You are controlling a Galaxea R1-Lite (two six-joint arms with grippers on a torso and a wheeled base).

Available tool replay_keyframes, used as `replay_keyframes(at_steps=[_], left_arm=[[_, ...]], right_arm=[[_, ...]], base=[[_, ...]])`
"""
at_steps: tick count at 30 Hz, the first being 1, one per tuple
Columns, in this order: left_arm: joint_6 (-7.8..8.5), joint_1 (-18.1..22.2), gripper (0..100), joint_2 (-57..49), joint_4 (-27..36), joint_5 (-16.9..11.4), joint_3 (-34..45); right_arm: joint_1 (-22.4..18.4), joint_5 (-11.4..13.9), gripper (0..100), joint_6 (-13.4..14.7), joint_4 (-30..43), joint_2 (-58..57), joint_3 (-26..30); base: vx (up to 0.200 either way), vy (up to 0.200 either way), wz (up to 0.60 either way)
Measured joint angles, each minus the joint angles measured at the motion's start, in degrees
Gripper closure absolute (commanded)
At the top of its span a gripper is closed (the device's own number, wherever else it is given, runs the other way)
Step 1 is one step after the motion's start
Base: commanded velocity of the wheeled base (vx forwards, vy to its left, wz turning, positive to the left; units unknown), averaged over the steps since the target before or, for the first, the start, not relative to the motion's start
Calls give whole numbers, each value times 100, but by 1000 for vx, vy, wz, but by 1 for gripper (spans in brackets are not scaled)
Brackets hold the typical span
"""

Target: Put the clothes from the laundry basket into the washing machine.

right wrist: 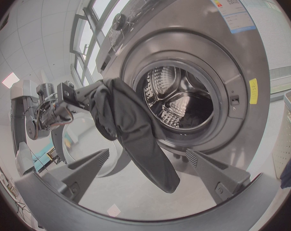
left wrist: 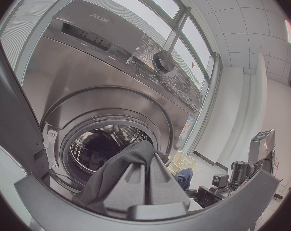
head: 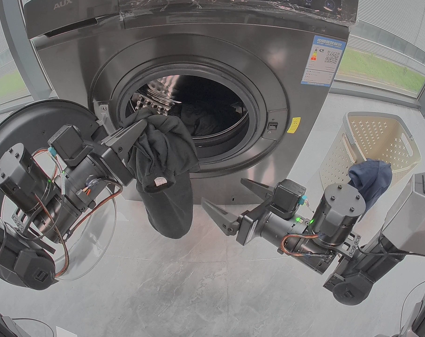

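Arguably the left gripper, clamped on the black garment, needed to push deep past the drum rim before letting go; the right gripper stood wide, empty.

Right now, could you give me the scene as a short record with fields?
Washing machine: door open; dark clothes in the drum
Left gripper: shut on the dark garment, at the drum's mouth
Dark garment: hanging outside the drum, mostly below its mouth
Right gripper: open, empty, lower, in front of the machine
Laundry basket: on the floor at the robot's right; blue garment draped on its rim
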Motion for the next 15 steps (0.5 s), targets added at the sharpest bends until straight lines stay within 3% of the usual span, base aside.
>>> replay_keyframes(at_steps=[15], left_arm=[[7,-11,100,44,5,-6,34]], right_arm=[[256,162,0,4,55,317,-1566]], base=[[0,0,0]])
